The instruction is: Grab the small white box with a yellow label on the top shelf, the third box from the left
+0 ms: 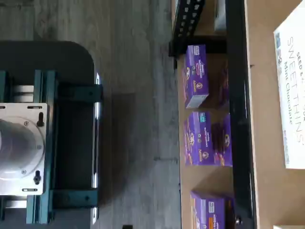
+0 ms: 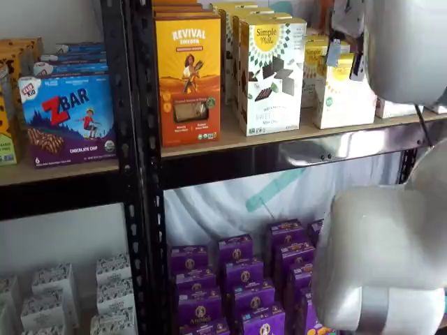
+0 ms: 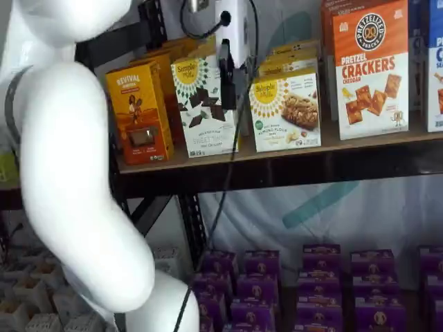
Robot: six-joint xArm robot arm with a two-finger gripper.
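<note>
The small white box (image 3: 285,111) stands on the top shelf (image 3: 277,160), with a yellow sun circle and a cookie picture on its front. It also shows in a shelf view (image 2: 342,94), right of the tall white box. My gripper (image 3: 228,104) hangs from above with its white body and a cable. Its black fingers are just left of the small white box, in front of the tall patterned box's right edge. The fingers are open. The small white box does not clearly show in the wrist view.
A tall white patterned box (image 3: 202,104) and an orange box (image 3: 138,117) stand left of the small box, and a crackers box (image 3: 370,69) to its right. Purple boxes (image 2: 244,279) fill the lower shelf. My white arm (image 3: 69,173) blocks the left foreground. The wrist view shows a dark teal-bracketed mount (image 1: 47,133).
</note>
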